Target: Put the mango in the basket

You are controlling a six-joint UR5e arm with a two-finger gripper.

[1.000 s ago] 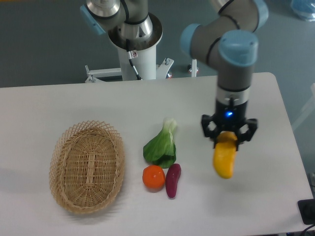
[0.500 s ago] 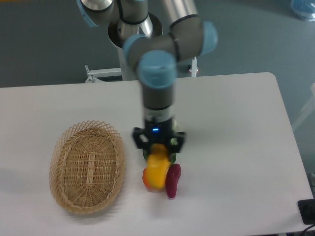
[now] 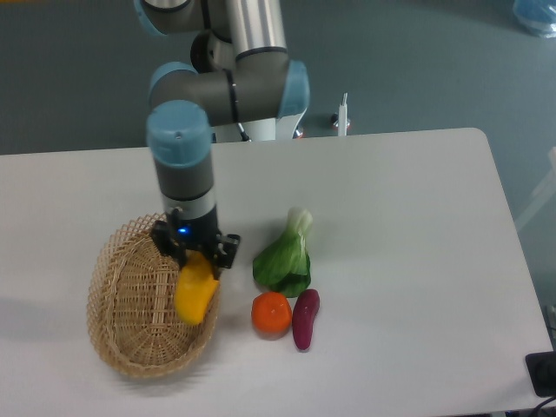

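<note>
My gripper (image 3: 196, 257) is shut on the top end of the yellow-orange mango (image 3: 195, 295), which hangs below it. The mango is held in the air over the right side of the oval tan wicker basket (image 3: 139, 300), near its rim. The basket stands at the left of the white table and shows nothing else inside. The arm comes down from the upper left and hides part of the basket's far right rim.
To the right of the basket lie a green leafy bok choy (image 3: 285, 256), a round orange fruit (image 3: 271, 314) and a purple sweet potato (image 3: 305, 318). The white table (image 3: 408, 261) ends at the right around x 600.
My gripper has carried the mango leftward, from the right of the table, past the vegetables, to above the basket's right side. The other produce and the basket have not moved.
</note>
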